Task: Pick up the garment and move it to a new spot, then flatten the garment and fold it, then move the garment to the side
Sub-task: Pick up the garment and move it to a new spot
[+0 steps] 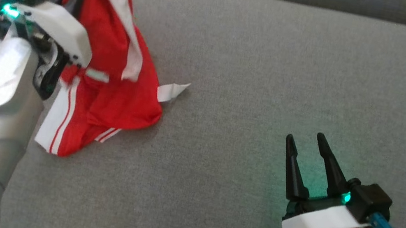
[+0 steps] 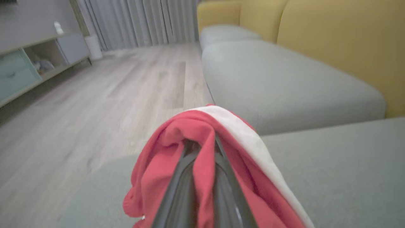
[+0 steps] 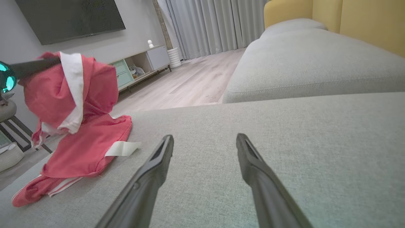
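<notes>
Cloth sits pinched tight in the left jaws: a red garment (image 1: 108, 84) with white stripes, its bottom on the grey sofa (image 1: 275, 81) below them. The right jaws gape wide, empty. The cloth may slip out if it drags. How much is pinched is hidden.

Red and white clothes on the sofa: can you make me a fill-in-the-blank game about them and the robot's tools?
1. The left tool is ____ on the red fabric garment with white stripes.
2. The right tool has its two dark fingers standing ____, with nothing between them.
3. The garment's lower part rests on the ____ fabric sofa cushion.
Missing words: shut; open; grey.
</notes>
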